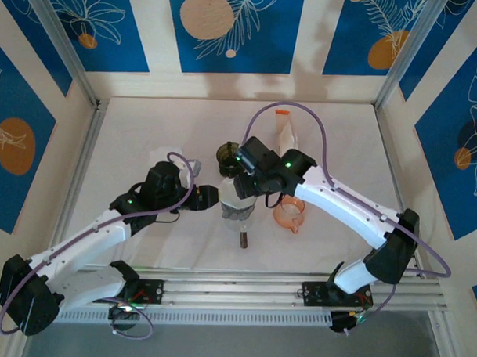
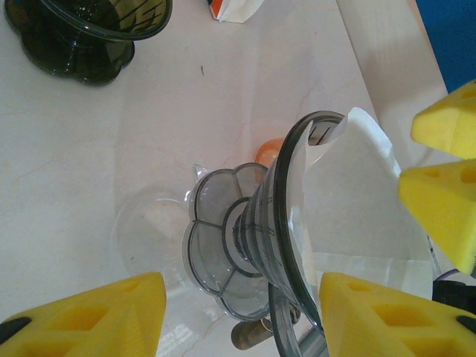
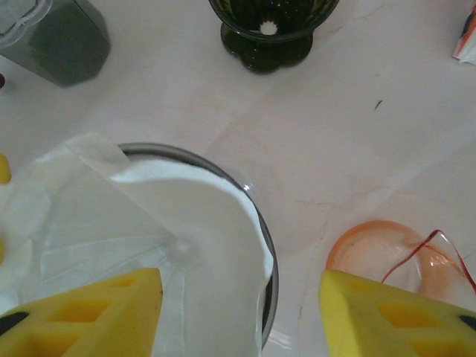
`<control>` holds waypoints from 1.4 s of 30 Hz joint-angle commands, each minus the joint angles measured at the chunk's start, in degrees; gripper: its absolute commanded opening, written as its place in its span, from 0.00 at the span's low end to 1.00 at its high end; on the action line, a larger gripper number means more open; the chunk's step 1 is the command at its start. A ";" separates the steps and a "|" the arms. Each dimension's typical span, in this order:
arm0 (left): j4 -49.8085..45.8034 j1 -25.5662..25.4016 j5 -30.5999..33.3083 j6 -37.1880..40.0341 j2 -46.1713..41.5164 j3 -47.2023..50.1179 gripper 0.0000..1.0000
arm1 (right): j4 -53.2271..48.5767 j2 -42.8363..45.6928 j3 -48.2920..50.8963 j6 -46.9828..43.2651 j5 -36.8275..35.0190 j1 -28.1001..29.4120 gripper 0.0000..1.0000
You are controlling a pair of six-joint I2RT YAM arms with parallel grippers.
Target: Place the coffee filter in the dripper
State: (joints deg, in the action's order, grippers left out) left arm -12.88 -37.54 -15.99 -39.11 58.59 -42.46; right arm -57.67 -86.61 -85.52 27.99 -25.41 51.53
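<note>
A clear grey dripper stands upright on a glass carafe. My left gripper is open by it, one finger on each side of its rim and handle. The white paper coffee filter sits inside the dripper, one corner sticking out past the rim. From the right wrist the filter lines the dripper. My right gripper stands open just above the filter, its fingers clear of the paper. In the top view the left gripper and right gripper meet at the dripper.
A dark green dripper stands just behind the work spot. An orange cup sits to the right under the right arm. A white bag with an orange cap lies further back. A grey container stands at the left.
</note>
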 commanded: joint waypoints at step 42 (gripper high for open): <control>5.26 -0.65 -0.66 -3.34 -3.42 2.73 0.79 | 2.47 -10.79 3.93 -0.94 6.97 -1.78 0.61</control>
State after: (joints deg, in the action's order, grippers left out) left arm -9.54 -37.54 -16.01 -41.93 55.40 -40.23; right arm -55.48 -96.75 -82.83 26.11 -17.93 49.58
